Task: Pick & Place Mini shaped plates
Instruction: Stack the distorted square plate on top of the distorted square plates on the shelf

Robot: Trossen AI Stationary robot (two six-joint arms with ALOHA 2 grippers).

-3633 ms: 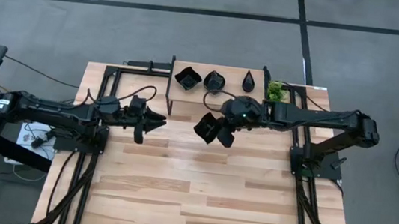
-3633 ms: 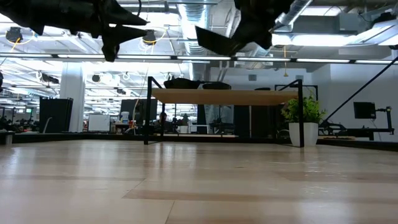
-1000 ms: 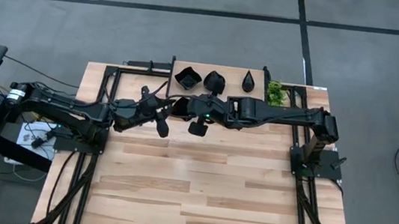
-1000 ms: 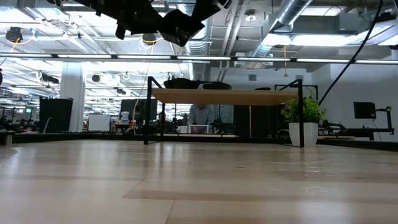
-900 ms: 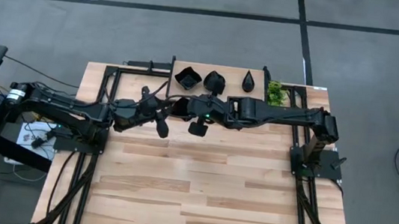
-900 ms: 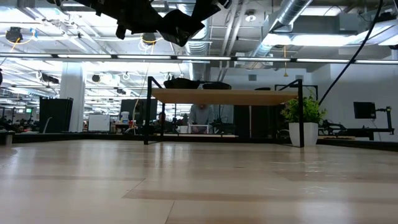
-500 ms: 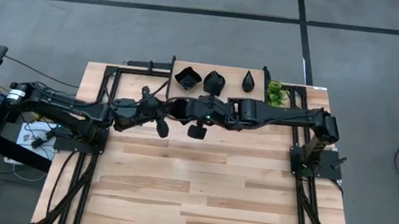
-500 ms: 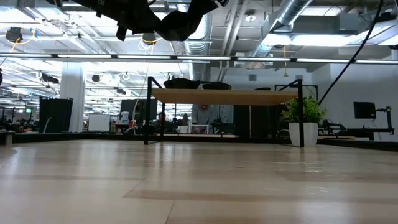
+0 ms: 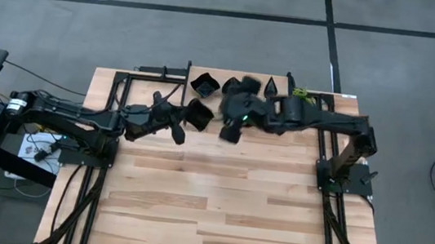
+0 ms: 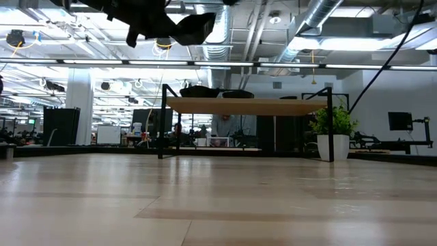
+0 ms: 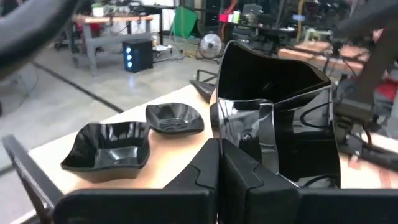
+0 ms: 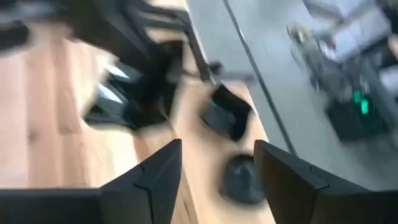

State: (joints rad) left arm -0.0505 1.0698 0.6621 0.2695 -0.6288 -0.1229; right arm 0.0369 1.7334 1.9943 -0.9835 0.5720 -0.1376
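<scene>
A second earlier both hands met above the back of the tabletop [image 9: 217, 196], the right one gripping a black plate and the left one apart; now the left hand [image 9: 186, 117] is clamped on a rounded square plate [image 9: 200, 113] and the right hand [image 9: 240, 102] has let go and drawn back toward the raised shelf [image 10: 246, 106], its fingers [image 12: 283, 171] spread wide with nothing between them

The held plate stands on edge directly beyond the left hand's closed fingertips, its glossy hollow facing the wrist camera [image 11: 277, 124]; the low view shows it carried high above the tabletop [image 10: 193, 27]

On the shelf behind, a wavy-rimmed square plate [image 11: 109, 147] and a smaller plate [image 11: 175, 118] lie side by side, apart from each other and well clear of the left hand; from above, the square plate [image 9: 204, 83] sits at the shelf's left end, and a narrow teardrop plate [image 9: 272, 86] lies further right, near a small green plant [image 9: 301, 95]. The right hand hangs over the shelf between them, blurred in the high view

No brand, label or writing can be read
</scene>
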